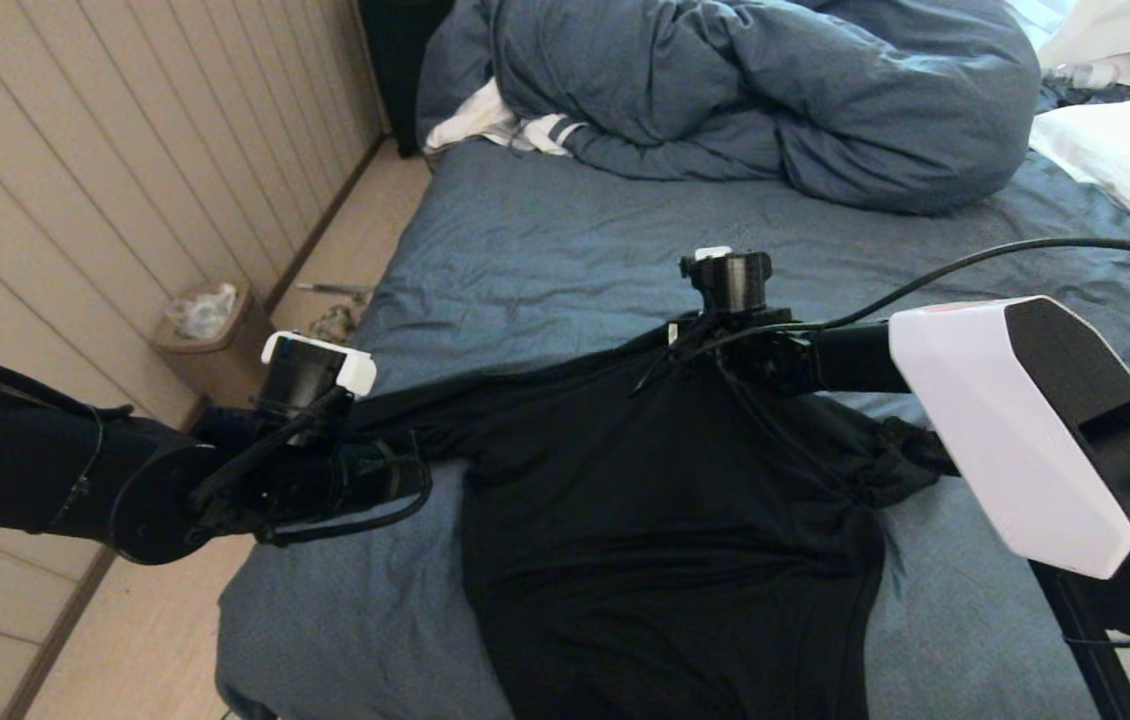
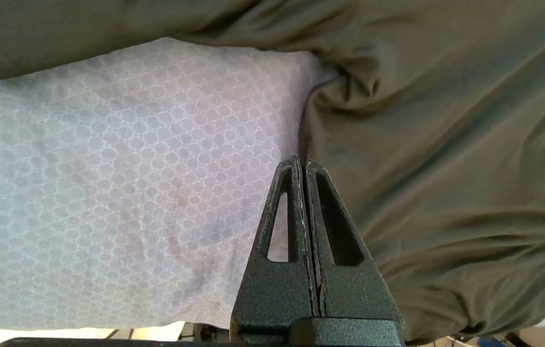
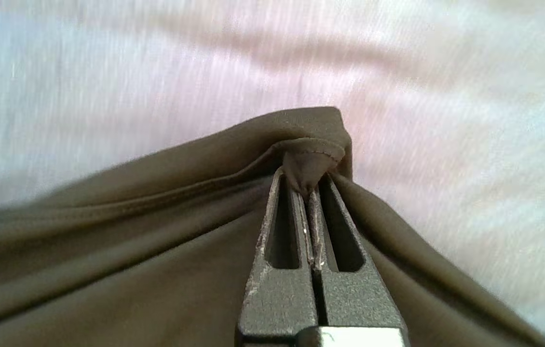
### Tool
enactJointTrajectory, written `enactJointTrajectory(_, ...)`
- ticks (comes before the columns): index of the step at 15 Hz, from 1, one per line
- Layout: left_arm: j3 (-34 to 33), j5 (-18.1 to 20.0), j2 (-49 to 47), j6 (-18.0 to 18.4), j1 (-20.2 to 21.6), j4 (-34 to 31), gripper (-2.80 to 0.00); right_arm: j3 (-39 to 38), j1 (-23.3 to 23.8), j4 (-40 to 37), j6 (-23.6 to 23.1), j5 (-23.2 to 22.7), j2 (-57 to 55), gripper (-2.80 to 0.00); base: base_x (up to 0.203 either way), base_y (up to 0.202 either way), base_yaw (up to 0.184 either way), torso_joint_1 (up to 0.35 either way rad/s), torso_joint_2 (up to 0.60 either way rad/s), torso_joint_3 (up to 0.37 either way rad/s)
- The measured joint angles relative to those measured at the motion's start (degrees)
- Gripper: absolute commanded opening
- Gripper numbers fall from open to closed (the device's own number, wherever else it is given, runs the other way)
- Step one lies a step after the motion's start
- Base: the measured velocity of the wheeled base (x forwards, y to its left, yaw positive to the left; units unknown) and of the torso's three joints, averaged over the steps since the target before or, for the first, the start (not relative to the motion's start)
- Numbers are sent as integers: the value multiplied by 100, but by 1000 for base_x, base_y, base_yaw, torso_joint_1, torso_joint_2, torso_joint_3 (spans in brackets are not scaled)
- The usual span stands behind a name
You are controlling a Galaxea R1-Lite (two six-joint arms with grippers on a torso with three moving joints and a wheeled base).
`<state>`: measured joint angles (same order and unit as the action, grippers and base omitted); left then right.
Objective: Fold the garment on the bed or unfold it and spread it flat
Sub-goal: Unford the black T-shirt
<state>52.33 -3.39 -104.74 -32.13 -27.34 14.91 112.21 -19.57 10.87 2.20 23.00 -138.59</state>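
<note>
Right under my head camera the shirt [image 1: 665,540] lies dark on the bed [image 1: 545,250], its body hanging toward the near edge, plain side up. My right tool [image 3: 308,193] is clamped on a hemmed corner of it, and my left tool [image 2: 304,166] is shut at the shirt's other side. I judge the spreading about half done: the top edge is stretched between the tools, but the right sleeve is bunched and wrinkles remain. The right wrist view shows the pinched corner clearly. From the left wrist I can't tell whether cloth sits between those closed fingers.
</note>
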Motion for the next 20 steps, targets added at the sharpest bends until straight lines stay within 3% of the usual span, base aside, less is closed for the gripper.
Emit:
enactJointTrajectory(5, -44, -107, -145, 13, -10, 265, -280, 35, 92, 980, -579, 119, -229, -280, 0, 0, 0, 0, 0, 0)
enactJointTrajectory(10, -62, -505, -518, 24, -120, 653, -280, 38, 353, 1303, -725, -14, -462, -280, 0, 0, 0, 0, 0, 0)
enactJointTrajectory(16, -96, -516, -639, 25, -206, 668, -280, 38, 394, 1350, -732, -186, -623, -280, 0, 0, 0, 0, 0, 0)
enactJointTrajectory(17, -99, -517, -642, 22, -221, 665, -280, 38, 394, 1341, -732, -183, -623, 0, 0, 0, 0, 0, 0, 0)
enactJointTrajectory(20, -103, -515, -647, 24, -223, 665, -280, 33, 384, 1253, -737, -186, -600, 0, 0, 0, 0, 0, 0, 0)
